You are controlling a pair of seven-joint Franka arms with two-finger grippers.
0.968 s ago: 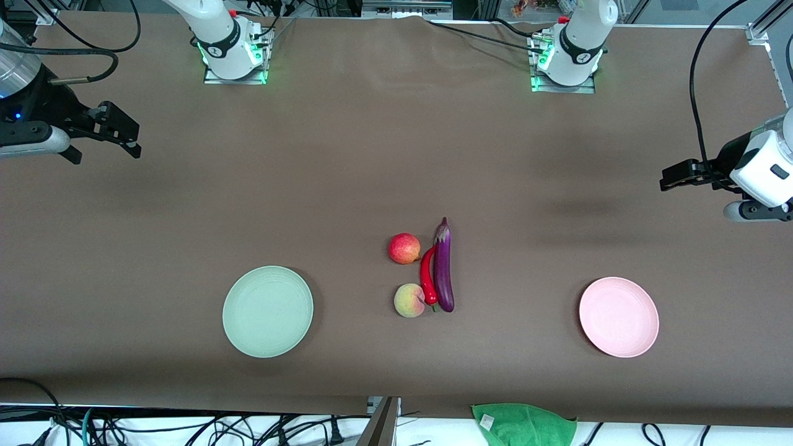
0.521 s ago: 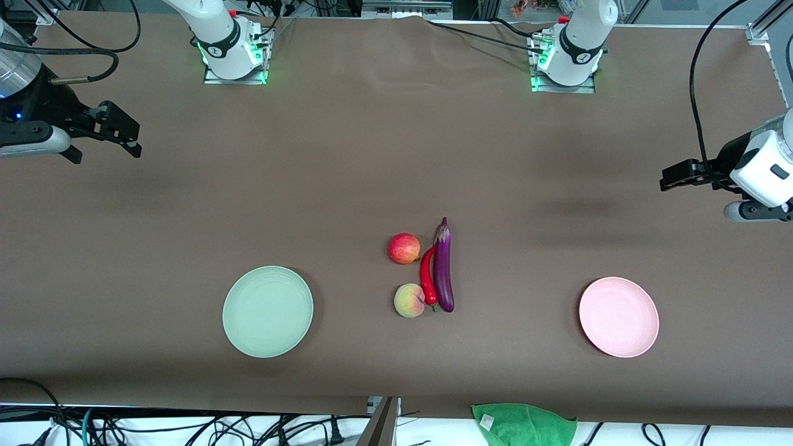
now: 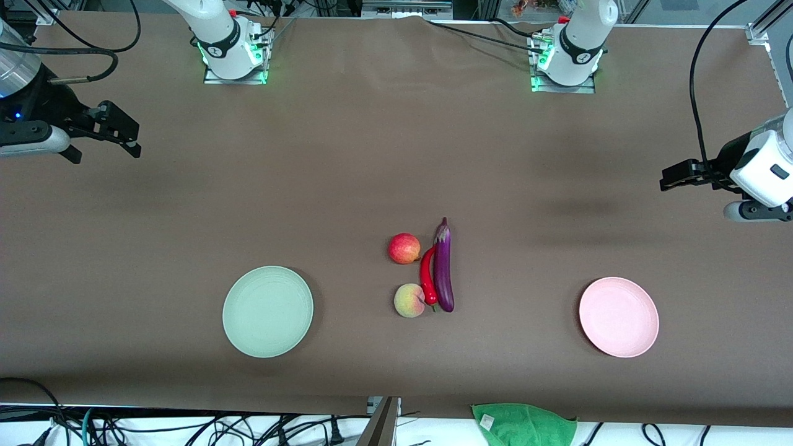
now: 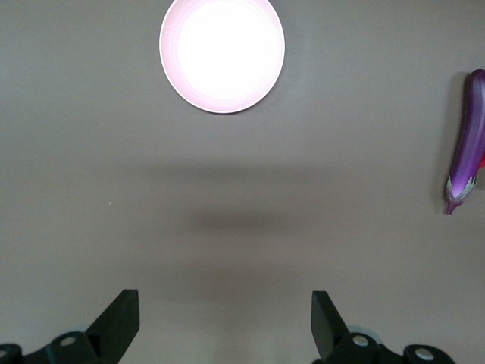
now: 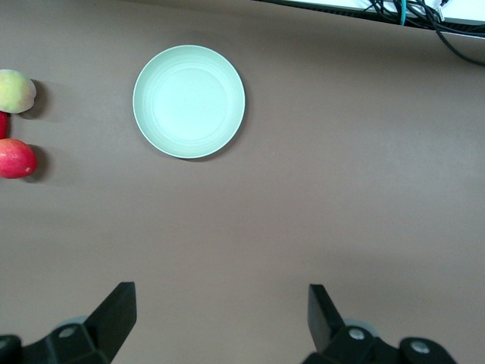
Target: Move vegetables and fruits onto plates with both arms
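Both claws, left claw (image 4: 220, 326) and right claw (image 5: 220, 322), hang wide open, empty; green cloth (image 3: 524, 424) at table edge.

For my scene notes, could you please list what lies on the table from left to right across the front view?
Mint green plate → round red fruit and peach → chili pepper → eggplant → pink plate.

Even overhead light, sharp pictures, one blown-out plate

The matte brown counter (image 3: 347, 161) shows soft blurred shadows under both raised arms; the round pale pink plastic plate (image 4: 222, 54) glares white in the left wrist view, and green lamps glow at both arm bases.
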